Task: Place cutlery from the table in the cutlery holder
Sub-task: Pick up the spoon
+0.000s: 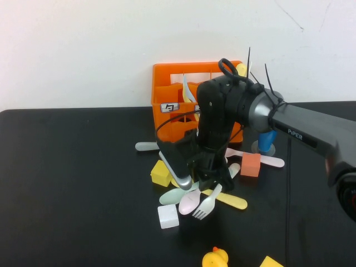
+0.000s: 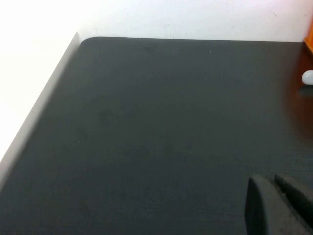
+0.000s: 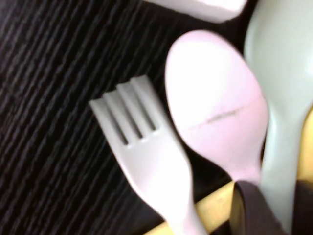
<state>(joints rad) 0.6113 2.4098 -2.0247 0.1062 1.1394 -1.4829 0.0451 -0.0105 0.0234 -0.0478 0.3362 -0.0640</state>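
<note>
Down at the middle of the matte black counter (image 1: 72, 178), I've got the right tool (image 1: 207, 179) low over a heap of pastel plastic cutlery, just in front of the orange plastic three-compartment cutlery holder (image 1: 172, 89). My high view has the wrist blocking the fingers, and the right wrist view shows a dark fingertip (image 3: 257, 208) on each side of the mint spoon's handle, so that tool is parted, but I cannot tell if it grips anything.

Under it I see a white plastic fork (image 1: 206, 206), tines toward the near edge, a pink plastic spoon (image 1: 189, 203) right beside it on the left, and a mint green plastic spoon (image 1: 170, 196) further left, touching the pink one. A yellow plastic utensil (image 1: 233, 201) lies crosswise beneath them. From the right wrist camera the fork (image 3: 146, 156), pink bowl (image 3: 215, 122) and mint spoon (image 3: 283, 88) fill the view.

The holder stands at the far side of the counter, with some cutlery already upright in it. A white cube (image 1: 168, 216) sits near-left of the pile, a yellow block (image 1: 161, 173) left of it, an orange-red cube (image 1: 251, 164) to the right.

The left tool (image 2: 281, 205) shows as dark fingers over bare counter (image 2: 146, 122) on the left; it is closed and empty.
</note>
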